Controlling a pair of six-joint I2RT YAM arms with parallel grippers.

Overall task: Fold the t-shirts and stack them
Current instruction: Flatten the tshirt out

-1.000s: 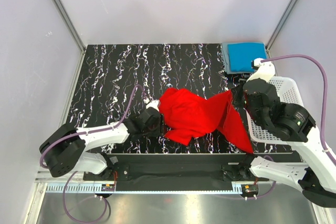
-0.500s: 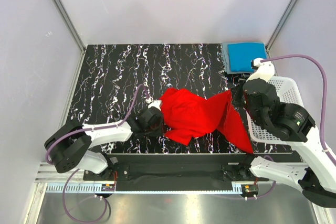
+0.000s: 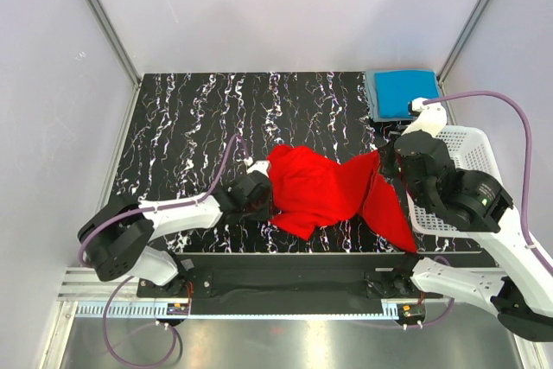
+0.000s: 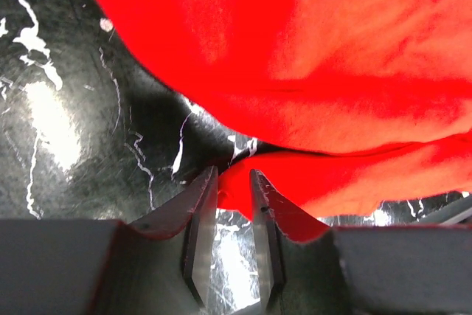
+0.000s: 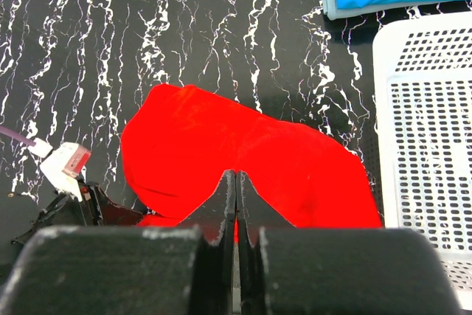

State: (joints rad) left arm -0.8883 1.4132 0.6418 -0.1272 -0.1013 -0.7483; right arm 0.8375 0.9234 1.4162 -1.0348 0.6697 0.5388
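The red t-shirt [image 3: 315,187] lies crumpled on the black marbled table, its right part lifted. My right gripper [image 3: 386,159] is shut on that raised edge, and red cloth shows between its closed fingers [image 5: 236,175]. My left gripper [image 3: 262,189] sits low at the shirt's left edge. In the left wrist view its jaws [image 4: 232,175] are drawn close on a fold of the red t-shirt [image 4: 295,49]. A folded blue t-shirt [image 3: 402,91] rests on a folded grey-blue t-shirt [image 5: 330,1] at the table's far right corner.
A white mesh basket [image 3: 471,140] stands at the right edge of the table, just beside my right arm. Bare marbled tabletop [image 3: 190,118] spreads over the left and far parts. Grey walls close the table in on three sides.
My left gripper slid a little to the right into the shirt's left edge, and its jaws narrowed on the cloth. My right gripper shifted slightly left, still holding the shirt.
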